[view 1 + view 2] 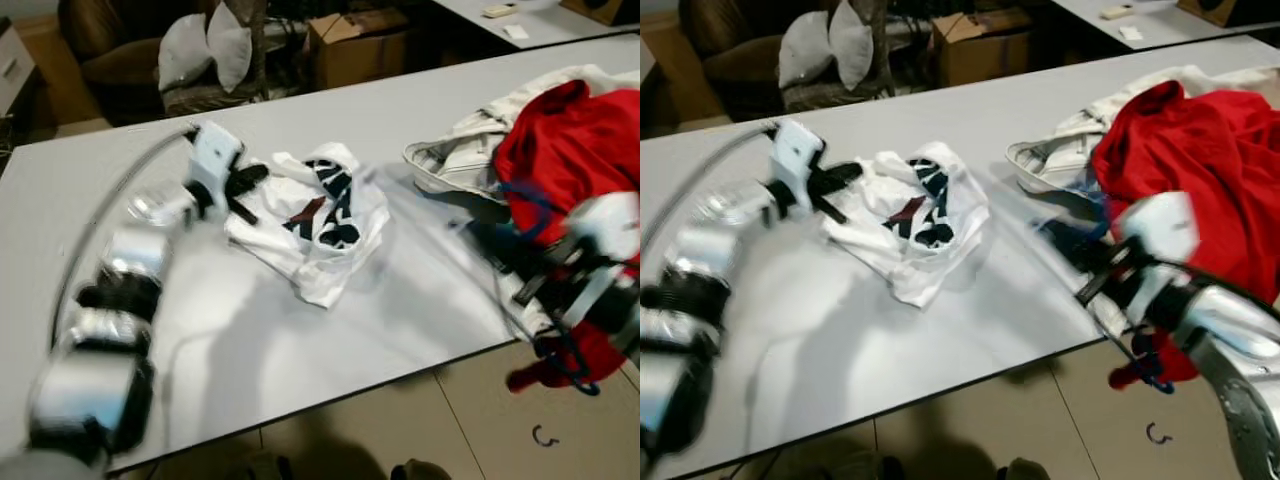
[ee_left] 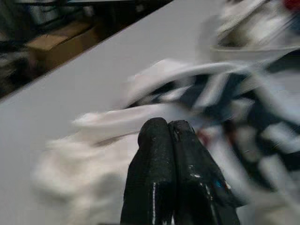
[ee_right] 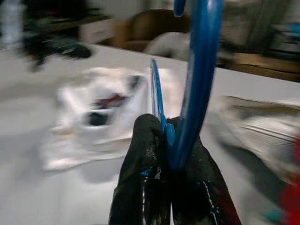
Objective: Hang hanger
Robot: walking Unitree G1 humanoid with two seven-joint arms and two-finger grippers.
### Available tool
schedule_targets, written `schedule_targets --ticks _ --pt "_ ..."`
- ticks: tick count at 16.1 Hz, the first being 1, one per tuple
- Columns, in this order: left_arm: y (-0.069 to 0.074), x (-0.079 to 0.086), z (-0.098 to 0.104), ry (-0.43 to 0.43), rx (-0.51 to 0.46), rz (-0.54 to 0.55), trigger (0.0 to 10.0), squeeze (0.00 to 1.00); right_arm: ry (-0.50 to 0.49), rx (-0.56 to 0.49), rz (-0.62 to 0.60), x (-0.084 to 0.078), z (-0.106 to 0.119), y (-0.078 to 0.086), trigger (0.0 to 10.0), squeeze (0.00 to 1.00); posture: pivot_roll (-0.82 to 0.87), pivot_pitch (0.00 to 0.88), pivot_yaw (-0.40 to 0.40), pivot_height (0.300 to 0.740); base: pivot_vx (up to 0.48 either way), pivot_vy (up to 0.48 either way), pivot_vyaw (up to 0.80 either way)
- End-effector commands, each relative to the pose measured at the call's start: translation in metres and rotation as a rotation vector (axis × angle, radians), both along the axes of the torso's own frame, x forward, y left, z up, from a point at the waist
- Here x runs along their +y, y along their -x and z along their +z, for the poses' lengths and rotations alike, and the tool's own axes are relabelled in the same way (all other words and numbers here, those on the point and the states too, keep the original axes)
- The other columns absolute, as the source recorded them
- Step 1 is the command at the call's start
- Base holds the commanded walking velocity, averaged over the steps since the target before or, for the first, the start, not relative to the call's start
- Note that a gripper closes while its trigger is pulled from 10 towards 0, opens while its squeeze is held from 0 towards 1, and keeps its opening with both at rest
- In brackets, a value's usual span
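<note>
Shirt [image 1: 320,215] left of garment pile [image 1: 560,140]

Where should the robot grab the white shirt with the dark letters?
Probably the white shirt's raised, bunched edge nearest the left gripper, coming from the robot's left. The folds stand up there, so the fingers could pinch cloth. The right gripper already holds the blue hanger.
</note>
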State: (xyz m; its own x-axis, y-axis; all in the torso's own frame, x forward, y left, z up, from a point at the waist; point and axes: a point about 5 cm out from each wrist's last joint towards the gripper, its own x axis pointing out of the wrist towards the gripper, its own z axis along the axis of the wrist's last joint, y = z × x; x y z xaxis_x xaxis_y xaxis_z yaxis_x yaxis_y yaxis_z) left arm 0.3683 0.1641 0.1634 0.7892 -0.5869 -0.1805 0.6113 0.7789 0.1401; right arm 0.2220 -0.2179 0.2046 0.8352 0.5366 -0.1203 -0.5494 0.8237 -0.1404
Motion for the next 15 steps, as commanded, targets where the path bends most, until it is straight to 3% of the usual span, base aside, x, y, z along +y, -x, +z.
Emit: schedule_targets --ticks 1,2,4,5,7,8,9,13,15 --pt "0.002 -0.007 0.009 0.047 -0.025 -0.022 10.0 1.00 0.012 -0.005 -0.077 -0.007 0.000 0.000 10.0 0.00 -0.19 0.000 0.087 0.740 0.000 0.000 0.00" --pt "0.010 -0.025 0.005 0.092 0.003 -0.092 10.0 1.00 0.037 -0.004 -0.172 -0.015 -0.005 -0.002 10.0 0.00 -0.19 0.000 0.083 0.740 0.000 0.000 0.00" --pt "0.018 -0.046 -0.007 0.089 0.050 -0.149 10.0 1.00 0.023 0.012 -0.253 -0.022 -0.015 -0.001 10.0 0.00 -0.21 0.000 0.080 0.740 0.000 0.000 0.00" --pt "0.026 -0.061 -0.020 0.050 0.078 -0.169 10.0 1.00 0.008 0.044 -0.275 -0.022 -0.028 0.009 10.0 0.00 -0.22 0.000 0.074 0.740 0.000 0.000 0.00" --pt "0.034 -0.066 -0.030 -0.006 0.106 -0.202 10.0 1.00 0.014 0.060 -0.286 -0.021 -0.037 0.018 10.0 0.00 -0.22 0.000 0.076 0.740 0.000 0.000 0.00" --pt "0.042 -0.068 -0.038 -0.039 0.134 -0.239 10.0 0.22 0.037 0.058 -0.313 -0.020 -0.042 0.022 10.0 0.00 -0.23 0.000 0.079 0.740 0.000 0.000 0.00" --pt "0.045 -0.069 -0.048 -0.084 0.147 -0.240 10.0 0.00 0.035 0.044 -0.354 -0.020 -0.048 0.023 10.0 0.00 -0.23 0.000 0.086 0.740 0.000 0.000 0.00" --pt "0.051 -0.075 -0.057 -0.107 0.163 -0.258 10.0 0.00 0.063 0.059 -0.468 -0.030 -0.064 0.027 10.0 0.00 -0.24 0.000 0.090 0.740 0.000 0.000 0.00" --pt "0.053 -0.076 -0.060 -0.127 0.166 -0.269 10.0 0.00 0.071 0.054 -0.460 -0.028 -0.065 0.027 10.0 0.00 -0.24 0.000 0.090 0.740 0.000 0.000 0.00"
